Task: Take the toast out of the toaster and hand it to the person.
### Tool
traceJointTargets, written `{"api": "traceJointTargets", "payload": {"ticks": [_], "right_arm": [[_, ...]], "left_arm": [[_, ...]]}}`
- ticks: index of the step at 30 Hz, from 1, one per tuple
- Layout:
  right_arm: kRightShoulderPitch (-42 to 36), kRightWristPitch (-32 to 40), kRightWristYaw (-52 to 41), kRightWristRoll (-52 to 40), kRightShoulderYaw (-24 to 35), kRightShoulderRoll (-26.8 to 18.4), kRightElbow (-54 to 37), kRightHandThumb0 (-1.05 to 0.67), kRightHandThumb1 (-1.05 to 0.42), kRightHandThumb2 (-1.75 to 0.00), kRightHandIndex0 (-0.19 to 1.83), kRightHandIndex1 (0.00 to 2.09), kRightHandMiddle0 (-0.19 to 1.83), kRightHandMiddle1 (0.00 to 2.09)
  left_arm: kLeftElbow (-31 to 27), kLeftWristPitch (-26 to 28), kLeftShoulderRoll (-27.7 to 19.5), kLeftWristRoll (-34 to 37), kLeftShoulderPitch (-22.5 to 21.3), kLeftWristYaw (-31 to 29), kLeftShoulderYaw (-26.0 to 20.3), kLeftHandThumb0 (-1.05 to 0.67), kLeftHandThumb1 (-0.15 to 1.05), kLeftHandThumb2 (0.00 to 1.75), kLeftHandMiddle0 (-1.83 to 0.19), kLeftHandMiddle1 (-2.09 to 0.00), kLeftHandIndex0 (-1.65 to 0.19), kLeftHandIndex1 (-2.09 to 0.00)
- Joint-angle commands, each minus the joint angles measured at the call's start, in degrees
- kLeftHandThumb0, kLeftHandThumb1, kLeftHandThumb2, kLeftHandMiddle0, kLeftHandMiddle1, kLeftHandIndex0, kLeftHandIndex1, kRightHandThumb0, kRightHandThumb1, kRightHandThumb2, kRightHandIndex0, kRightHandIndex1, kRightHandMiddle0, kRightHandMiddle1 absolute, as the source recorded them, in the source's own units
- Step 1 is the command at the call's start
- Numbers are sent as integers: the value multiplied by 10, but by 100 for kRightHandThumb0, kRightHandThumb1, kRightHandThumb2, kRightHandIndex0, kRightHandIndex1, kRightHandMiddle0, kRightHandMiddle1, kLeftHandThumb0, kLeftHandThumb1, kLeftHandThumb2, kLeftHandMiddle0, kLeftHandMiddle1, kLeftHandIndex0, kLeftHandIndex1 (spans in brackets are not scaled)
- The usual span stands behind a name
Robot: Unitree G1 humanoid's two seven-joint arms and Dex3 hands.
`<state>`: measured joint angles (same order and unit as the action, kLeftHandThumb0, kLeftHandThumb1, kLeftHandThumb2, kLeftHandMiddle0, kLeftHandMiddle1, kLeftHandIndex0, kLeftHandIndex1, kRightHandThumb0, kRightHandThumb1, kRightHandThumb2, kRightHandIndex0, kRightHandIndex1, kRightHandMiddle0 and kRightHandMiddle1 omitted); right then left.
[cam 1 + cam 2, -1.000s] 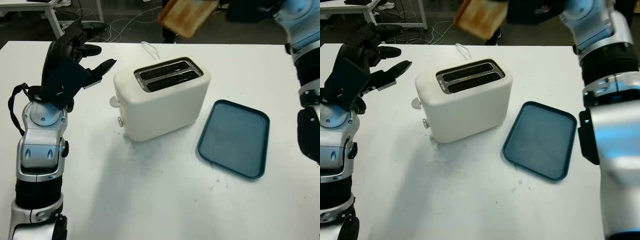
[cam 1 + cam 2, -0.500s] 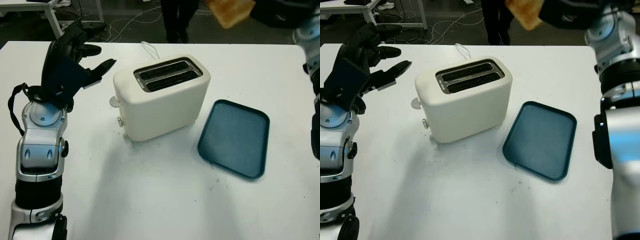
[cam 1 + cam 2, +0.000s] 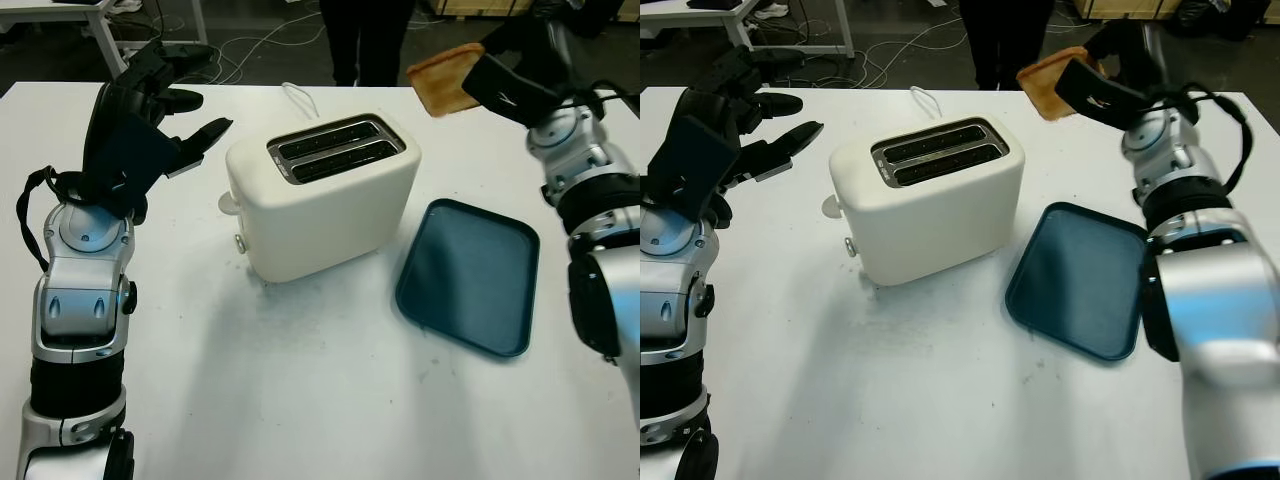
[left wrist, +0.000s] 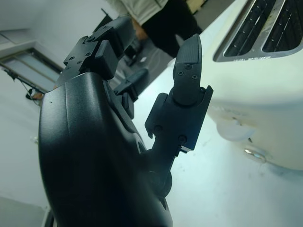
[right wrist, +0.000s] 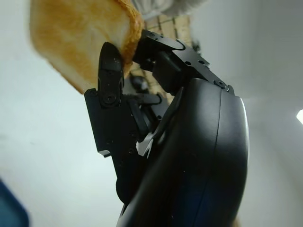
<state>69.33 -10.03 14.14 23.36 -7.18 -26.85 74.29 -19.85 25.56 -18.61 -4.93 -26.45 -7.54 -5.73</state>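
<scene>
A browned slice of toast [image 3: 445,78] is up in the air behind and to the right of the white two-slot toaster [image 3: 320,195]. My right hand [image 3: 478,80] is shut on the toast's edge; in the right wrist view the toast [image 5: 80,42] sits pinched between black fingers [image 5: 110,80]. No bread sticks out of the toaster's dark slots. My left hand [image 3: 195,115] is open and raised to the left of the toaster, apart from it. A person's dark-trousered legs [image 3: 365,35] stand beyond the table's far edge.
A dark blue tray [image 3: 468,275] lies flat on the white table [image 3: 300,400], right of the toaster and below the held toast. A white cord [image 3: 298,97] runs behind the toaster. Cables and desk legs cover the floor at the back left.
The toast has travelled from above the toaster's back to the right and then down. My right hand and forearm have dropped into view with it. The left arm has stayed still.
</scene>
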Motion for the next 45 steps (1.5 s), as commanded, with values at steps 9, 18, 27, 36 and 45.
{"api": "traceJointTargets", "payload": {"ticks": [9, 18, 27, 36, 45], "right_arm": [[-23, -9, -2, -48, 42, 27, 9, -5, -92, -34, 74, 175, 47, 175], [-22, -16, -22, -61, 62, 20, 6, -5, -92, -34, 73, 175, 48, 175], [-19, -10, -24, -57, 67, 22, 5, -5, -92, -36, 65, 175, 43, 175], [-18, -18, -21, -56, 66, 24, 4, -9, -92, -35, 68, 175, 43, 175], [-15, -11, -19, -55, 64, 26, 3, -10, -92, -35, 67, 175, 44, 175]], "left_arm": [[5, -22, -7, 0, 9, -1, -6, -34, 79, 29, -15, -97, -30, -59], [7, -24, -6, 5, 7, -3, -7, -32, 79, 30, -14, -97, -29, -60], [6, -19, -6, 2, 7, -1, -6, -33, 77, 30, -14, -97, -29, -61], [9, -27, -6, 8, 9, -3, -9, -33, 78, 31, -14, -98, -28, -62], [3, -18, -8, 3, 10, -1, -9, -31, 77, 32, -13, -99, -28, -63]]}}
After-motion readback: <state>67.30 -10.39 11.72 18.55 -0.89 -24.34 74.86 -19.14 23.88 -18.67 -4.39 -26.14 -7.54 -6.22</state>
